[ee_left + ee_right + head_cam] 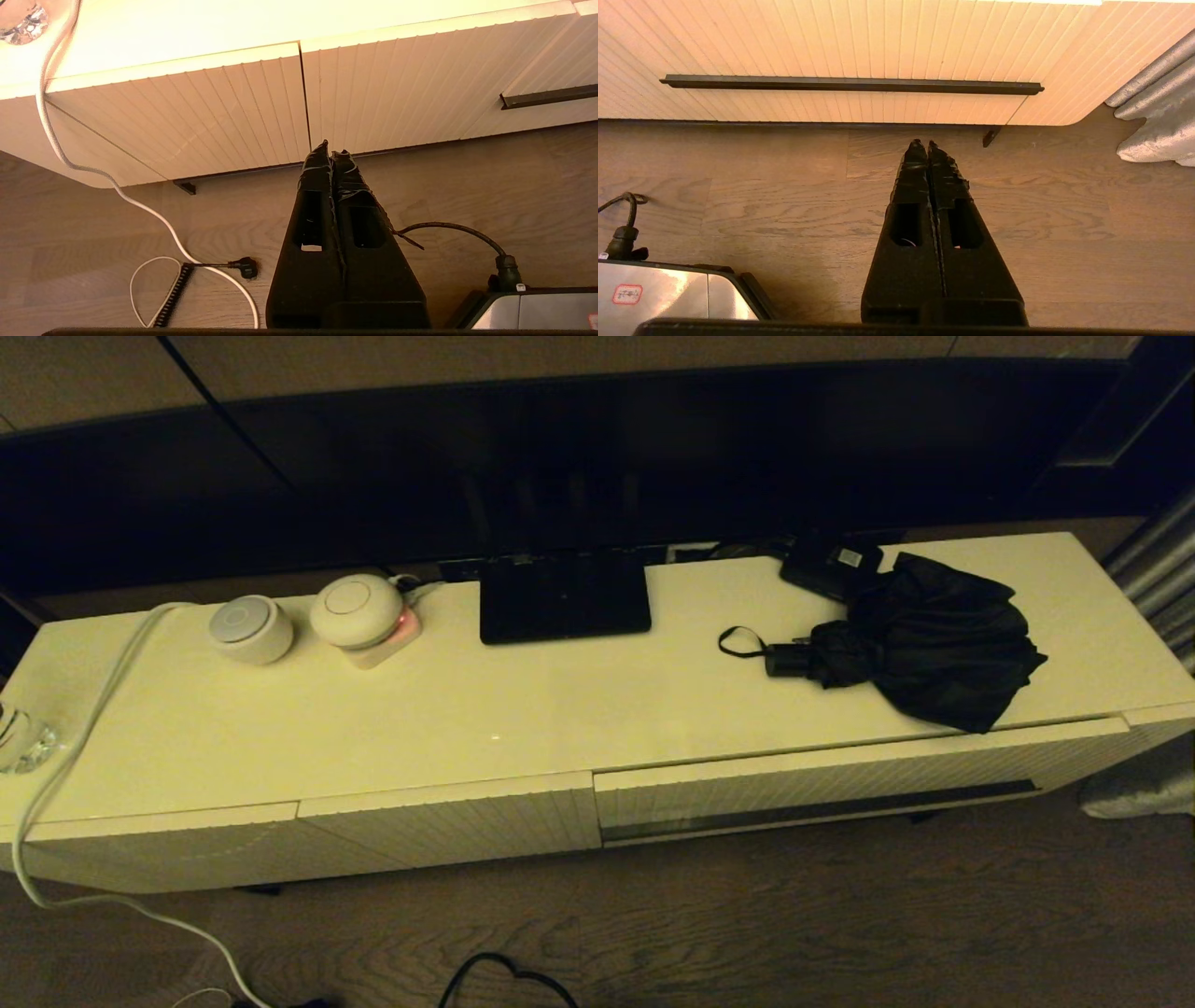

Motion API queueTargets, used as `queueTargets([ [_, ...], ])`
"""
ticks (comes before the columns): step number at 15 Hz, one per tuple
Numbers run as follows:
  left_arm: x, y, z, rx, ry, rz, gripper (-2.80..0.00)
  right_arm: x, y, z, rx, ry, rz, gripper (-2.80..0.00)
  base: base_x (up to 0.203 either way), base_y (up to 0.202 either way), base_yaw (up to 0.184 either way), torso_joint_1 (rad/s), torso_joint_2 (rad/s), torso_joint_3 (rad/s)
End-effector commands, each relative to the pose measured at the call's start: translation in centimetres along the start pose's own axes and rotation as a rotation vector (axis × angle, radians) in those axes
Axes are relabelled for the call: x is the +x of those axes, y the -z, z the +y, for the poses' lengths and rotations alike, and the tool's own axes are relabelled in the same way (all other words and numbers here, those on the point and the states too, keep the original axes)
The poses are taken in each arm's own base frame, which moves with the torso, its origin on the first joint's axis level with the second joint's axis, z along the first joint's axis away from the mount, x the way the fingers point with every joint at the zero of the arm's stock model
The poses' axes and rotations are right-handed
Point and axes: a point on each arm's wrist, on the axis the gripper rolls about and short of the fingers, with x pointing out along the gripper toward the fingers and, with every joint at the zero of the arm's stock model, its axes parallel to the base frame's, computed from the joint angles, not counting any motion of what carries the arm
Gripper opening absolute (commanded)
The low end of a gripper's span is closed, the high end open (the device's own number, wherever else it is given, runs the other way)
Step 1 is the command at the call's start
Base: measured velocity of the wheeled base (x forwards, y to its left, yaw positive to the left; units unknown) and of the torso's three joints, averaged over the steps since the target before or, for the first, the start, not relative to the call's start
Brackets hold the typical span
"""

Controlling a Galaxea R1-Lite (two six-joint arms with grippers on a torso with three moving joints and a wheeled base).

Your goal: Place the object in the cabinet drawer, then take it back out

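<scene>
Head camera high over cabinet [523,709] — wrists low, sharing its front

Both arms outside head view; glass [23,742] cut off by edge.

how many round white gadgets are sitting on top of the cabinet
2. A round white puck with a grey top near the cabinet top's left end, and a round white dome just right of it. None seem hidden.

No text is legible — the red-framed sticker [627,294] on the robot base [668,298] stays unreadable.
</scene>
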Motion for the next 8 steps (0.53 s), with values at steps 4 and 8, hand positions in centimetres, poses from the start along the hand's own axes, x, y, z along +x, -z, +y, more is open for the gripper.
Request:
queueTargets([
  [4, 0.02, 0.09, -0.01, 0.0, 0.0, 0.003, -2.8, 0.01, -0.01, -0.01, 0.025, 0.001, 0.001, -2.8, 0.0, 0.0, 0.0, 0.0, 0.0, 0.0],
  [8, 0.02, 0.09, -0.01, 0.0, 0.0, 0.003, -2.8, 0.01, -0.03, -0.01, 0.032, 0.0, -0.001, -2.8, 0.0, 0.0, 0.0, 0.0, 0.0, 0.0],
])
